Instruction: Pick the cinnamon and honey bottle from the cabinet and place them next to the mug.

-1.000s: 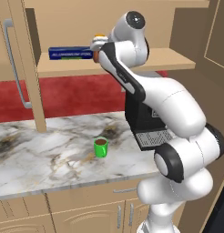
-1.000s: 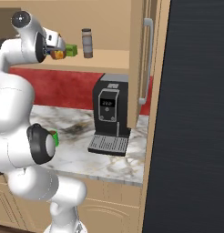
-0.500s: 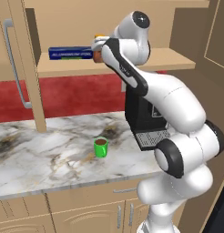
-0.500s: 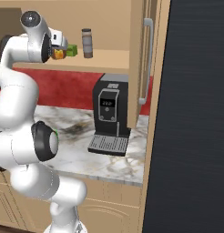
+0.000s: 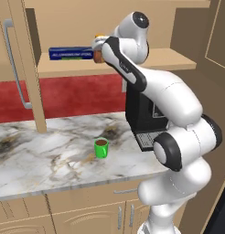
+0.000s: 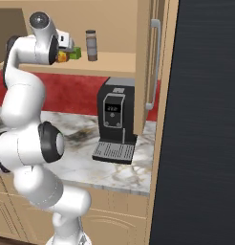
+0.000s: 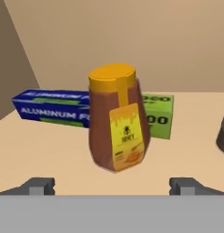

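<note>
Currently: gripper [image 7: 112, 185] open at the cabinet [image 5: 132, 61] shelf, facing the honey bottle [image 7: 117, 119].

Seen from the hand, the two fingertips [image 7: 38, 185] stand wide apart with nothing between them, and the honey bottle stands upright on the shelf just beyond them, centred in the gap, untouched. Behind the bottle lie a blue foil box [image 7: 50, 108] on the left and a green box [image 7: 159, 115] on the right. From the right base camera, the cinnamon [image 6: 91, 45] stands upright on the same shelf, to the right of the hand and apart from it. The mug [image 5: 101, 148] sits upright on the marble counter [image 5: 41, 155] below, left of the coffee machine [image 6: 114, 124], well away from the shelf items.
</note>
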